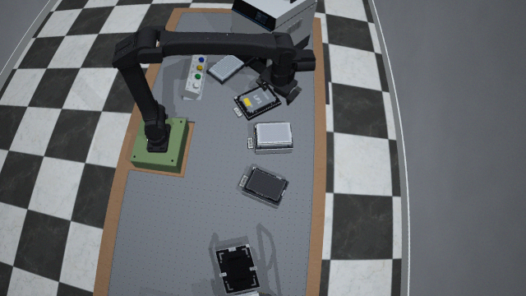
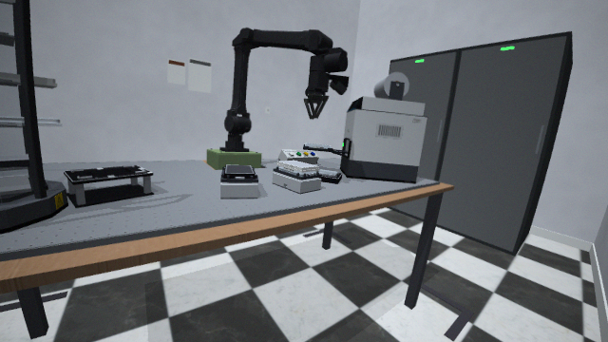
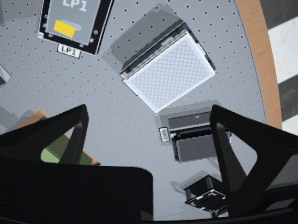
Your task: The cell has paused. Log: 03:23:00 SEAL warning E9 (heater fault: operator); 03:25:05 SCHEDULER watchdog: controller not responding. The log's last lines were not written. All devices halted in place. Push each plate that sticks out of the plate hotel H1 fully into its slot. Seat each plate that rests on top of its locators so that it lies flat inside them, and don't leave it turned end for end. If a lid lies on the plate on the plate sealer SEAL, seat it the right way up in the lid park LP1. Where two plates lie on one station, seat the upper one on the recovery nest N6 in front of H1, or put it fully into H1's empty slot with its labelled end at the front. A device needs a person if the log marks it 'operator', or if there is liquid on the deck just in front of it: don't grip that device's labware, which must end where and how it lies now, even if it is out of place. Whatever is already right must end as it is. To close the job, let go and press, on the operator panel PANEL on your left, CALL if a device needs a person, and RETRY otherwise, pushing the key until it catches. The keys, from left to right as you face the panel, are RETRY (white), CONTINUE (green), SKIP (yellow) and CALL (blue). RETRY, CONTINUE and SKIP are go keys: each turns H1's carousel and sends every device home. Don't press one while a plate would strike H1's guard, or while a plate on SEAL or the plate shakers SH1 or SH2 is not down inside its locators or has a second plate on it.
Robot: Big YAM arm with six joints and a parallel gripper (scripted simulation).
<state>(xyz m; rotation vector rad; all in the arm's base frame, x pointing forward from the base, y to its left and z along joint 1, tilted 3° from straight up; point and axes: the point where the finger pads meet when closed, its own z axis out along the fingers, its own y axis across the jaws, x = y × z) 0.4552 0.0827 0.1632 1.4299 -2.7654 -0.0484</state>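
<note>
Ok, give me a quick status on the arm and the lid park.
Gripper open, empty, high over the deck near the sealer. LP1 not bare, a lid in it. Nothing between gripper and LP1.
</note>
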